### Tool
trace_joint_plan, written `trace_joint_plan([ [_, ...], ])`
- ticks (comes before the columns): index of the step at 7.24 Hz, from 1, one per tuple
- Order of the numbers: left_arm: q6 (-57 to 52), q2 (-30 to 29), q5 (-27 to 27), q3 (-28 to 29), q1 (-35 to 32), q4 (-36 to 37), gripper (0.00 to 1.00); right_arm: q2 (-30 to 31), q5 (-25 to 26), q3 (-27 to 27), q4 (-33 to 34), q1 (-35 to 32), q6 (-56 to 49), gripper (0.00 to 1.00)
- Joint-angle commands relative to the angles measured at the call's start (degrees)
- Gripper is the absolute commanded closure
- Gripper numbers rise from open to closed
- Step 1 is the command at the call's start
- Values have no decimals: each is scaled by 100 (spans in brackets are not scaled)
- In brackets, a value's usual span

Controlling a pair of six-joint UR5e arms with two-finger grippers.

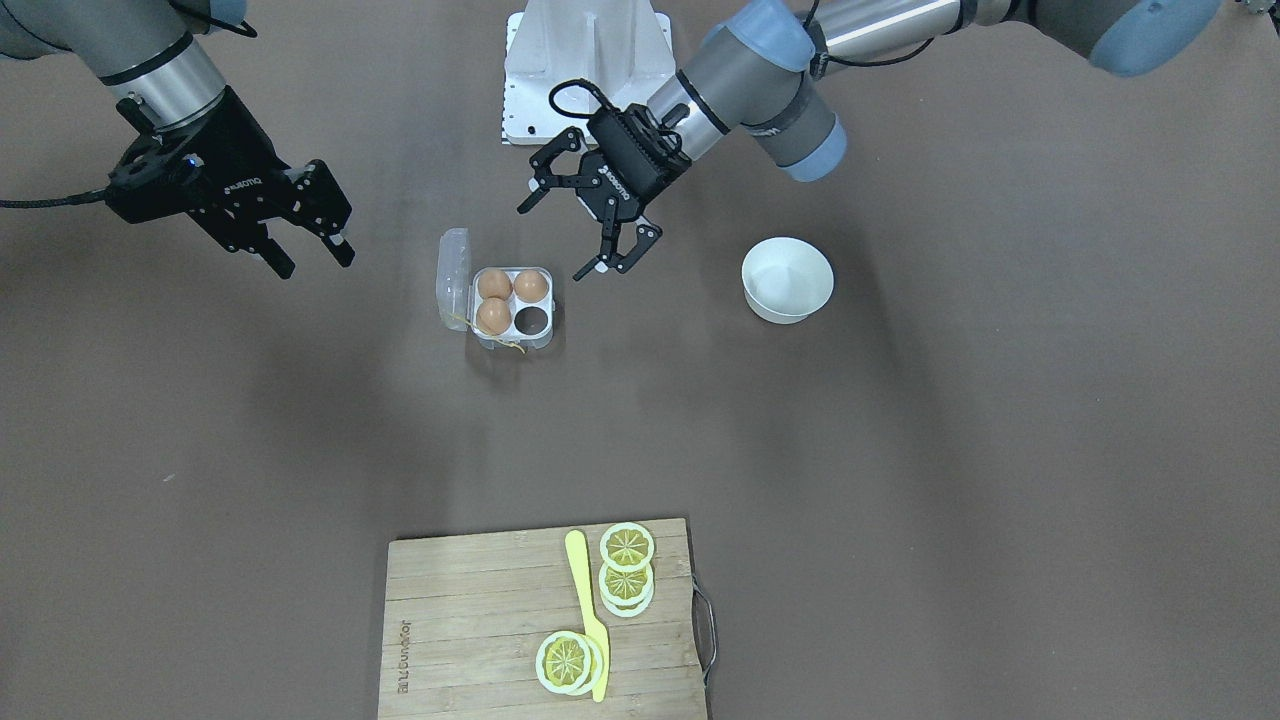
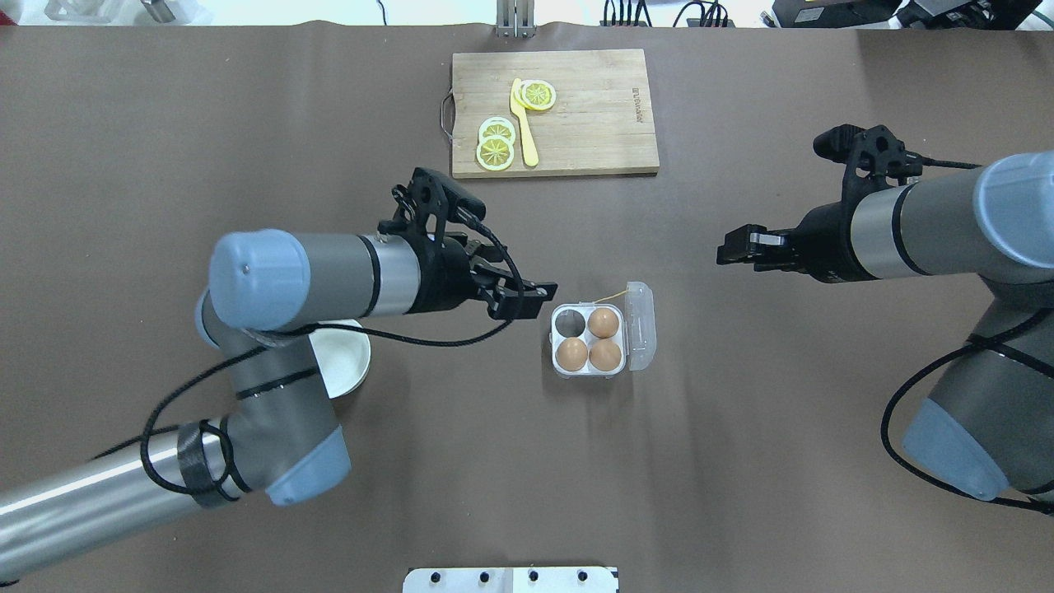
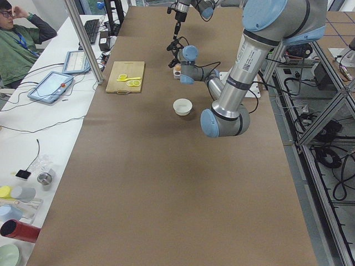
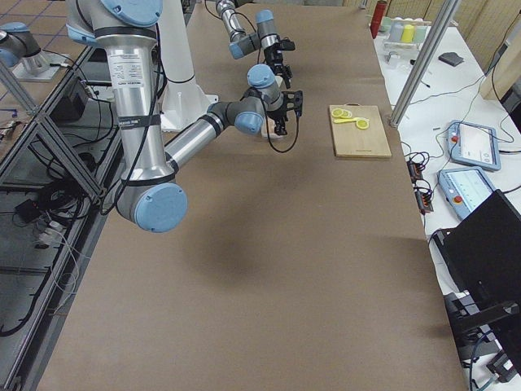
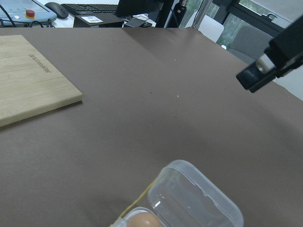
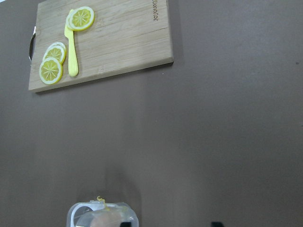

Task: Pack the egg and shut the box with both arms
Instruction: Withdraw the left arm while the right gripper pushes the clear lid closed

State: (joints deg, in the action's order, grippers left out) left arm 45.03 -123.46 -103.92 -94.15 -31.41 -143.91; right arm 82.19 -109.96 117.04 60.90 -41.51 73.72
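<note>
The clear box (image 1: 545, 340) sits mid-table with its lid (image 1: 453, 278) swung open to one side. Three brown eggs (image 1: 494, 284) fill three wells, and one well (image 1: 531, 319) is empty. The box also shows in the overhead view (image 2: 561, 368), with eggs (image 2: 603, 323) and lid (image 2: 641, 325). My left gripper (image 1: 552, 240) is open and empty, hovering just beside the box on its empty-well side (image 2: 539, 298). My right gripper (image 1: 315, 265) is open and empty, raised well off to the lid side (image 2: 729, 249). No loose egg is in view.
A white bowl (image 1: 788, 280) stands beside the left arm and looks empty. It is partly under the arm in the overhead view (image 2: 346, 358). A wooden cutting board (image 1: 470, 620) with lemon slices (image 1: 627, 547) and a yellow knife (image 1: 585, 600) lies at the far edge. A white stand (image 1: 585, 70) is at the robot's base.
</note>
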Motion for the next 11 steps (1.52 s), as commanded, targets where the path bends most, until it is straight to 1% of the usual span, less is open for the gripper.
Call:
trace_joint_plan([
  [1,32,120,-2026,-156,-1422,984,3,-10,298,-321,-735,370,483,100],
  [2,6,225,-2766,-156,-1916,1240,3,-89,517,-392,-764,580,894,100],
  [3,-47,382,-3113,-147,-2243,1243,3,-289,989,-523,-764,922,1142,100],
  [4,-73,462,-3256,-130,-2412,1243,3,-587,1316,-672,-764,1177,1301,100],
  [5,-73,489,-3274,-130,-2466,1234,3,-782,1563,-857,-764,1380,1390,100],
  [6,-73,515,-3344,-130,-2518,1234,3,-914,1878,-902,-755,1608,1399,100],
  [7,-73,568,-3354,-121,-2580,1225,3,-1037,2003,-902,-721,1689,1408,100],
  [8,-73,568,-3476,-112,-2685,1260,3,-1065,2005,-876,-703,1698,1399,100],
  [9,-73,673,-3738,-95,-2956,1278,3,-1065,2005,-798,-685,1699,1399,100],
  [10,-82,787,-4001,-34,-3324,1356,3,-1047,1987,-753,-624,1638,1382,27],
  [11,-187,867,-4030,2,-3606,1514,3,-1056,1952,-527,-128,1524,1364,0],
])
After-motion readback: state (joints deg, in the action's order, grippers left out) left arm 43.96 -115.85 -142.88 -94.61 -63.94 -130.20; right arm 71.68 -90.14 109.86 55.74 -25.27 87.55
